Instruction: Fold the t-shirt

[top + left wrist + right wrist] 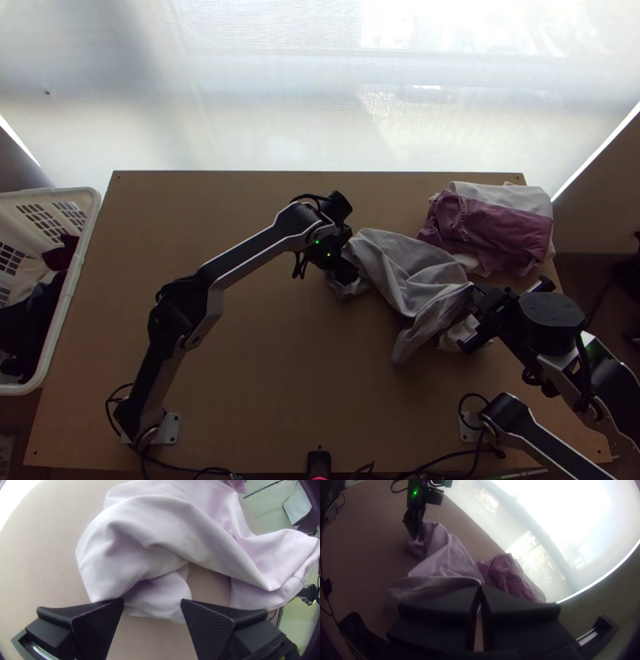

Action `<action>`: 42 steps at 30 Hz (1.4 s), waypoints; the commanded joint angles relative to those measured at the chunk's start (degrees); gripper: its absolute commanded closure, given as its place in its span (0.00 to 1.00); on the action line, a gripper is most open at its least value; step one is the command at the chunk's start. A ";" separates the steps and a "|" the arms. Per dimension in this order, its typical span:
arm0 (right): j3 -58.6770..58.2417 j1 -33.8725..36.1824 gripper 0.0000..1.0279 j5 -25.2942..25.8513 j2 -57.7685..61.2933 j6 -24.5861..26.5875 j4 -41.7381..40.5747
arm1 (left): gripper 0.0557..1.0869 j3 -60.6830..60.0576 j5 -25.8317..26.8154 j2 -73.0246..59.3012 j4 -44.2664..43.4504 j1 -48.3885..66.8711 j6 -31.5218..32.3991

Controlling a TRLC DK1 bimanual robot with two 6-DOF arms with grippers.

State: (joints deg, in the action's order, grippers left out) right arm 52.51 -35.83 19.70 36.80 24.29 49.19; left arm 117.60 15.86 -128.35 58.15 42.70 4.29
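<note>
A pale grey-lilac t-shirt [408, 276] lies bunched right of the table's middle, partly raised toward my right gripper [478, 308]. In the right wrist view, my right gripper [480, 586] is shut on an edge of the t-shirt [443, 563]. My left gripper [344, 272] is over the t-shirt's left end. In the left wrist view, my left gripper [152, 601] stands open, the rumpled t-shirt [150, 536] lying between and beyond its fingers.
A folded pile of mauve and white cloth [500, 228] lies at the table's back right, close to the t-shirt. A white basket [80, 264] with dark and light clothes stands off the left edge. Bare wooden table [280, 384] shows in front of the t-shirt.
</note>
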 commanded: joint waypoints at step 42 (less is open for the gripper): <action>12.44 7.01 0.97 -4.76 12.16 -7.59 -4.10 | 0.96 -3.78 4.88 37.56 21.57 -23.54 -23.02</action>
State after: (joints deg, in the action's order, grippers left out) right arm 60.84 -32.27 17.30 44.60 18.90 46.15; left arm 115.20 20.56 -102.69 76.95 27.66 -13.02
